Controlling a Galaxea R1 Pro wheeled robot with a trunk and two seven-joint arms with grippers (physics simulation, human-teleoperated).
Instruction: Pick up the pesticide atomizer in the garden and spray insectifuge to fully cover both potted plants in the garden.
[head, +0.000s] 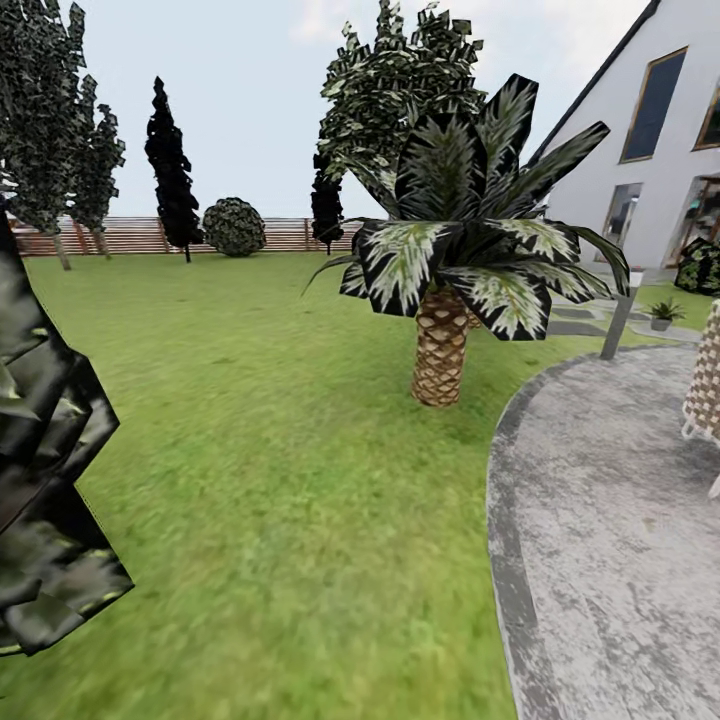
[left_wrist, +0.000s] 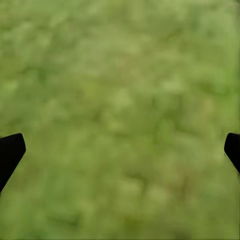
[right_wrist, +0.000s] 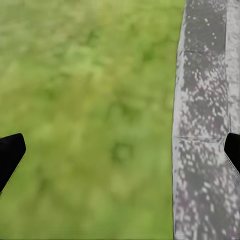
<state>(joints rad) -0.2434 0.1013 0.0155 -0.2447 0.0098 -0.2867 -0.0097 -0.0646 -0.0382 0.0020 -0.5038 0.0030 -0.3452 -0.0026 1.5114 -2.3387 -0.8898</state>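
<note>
One potted plant (head: 662, 314), a small green rosette in a grey pot, stands far off at the right on the garden lawn (head: 280, 450), beyond the stone patio. The pesticide atomizer is out of view. My left gripper (left_wrist: 120, 152) hangs open over bare grass, its dark fingertips (left_wrist: 10, 152) wide apart with nothing between them. My right gripper (right_wrist: 120, 152) is also open and empty, above the line where grass meets the grey patio edge (right_wrist: 200, 125).
A big palm-like plant (head: 450, 260) stands ahead by the round grey patio (head: 620, 520). A grey bollard lamp (head: 618, 325) rises beside the small pot. Dark foliage (head: 45, 480) crowds the near left. A wicker object (head: 705, 385) sits at the right edge. Fence (head: 140, 236) and trees stand far back.
</note>
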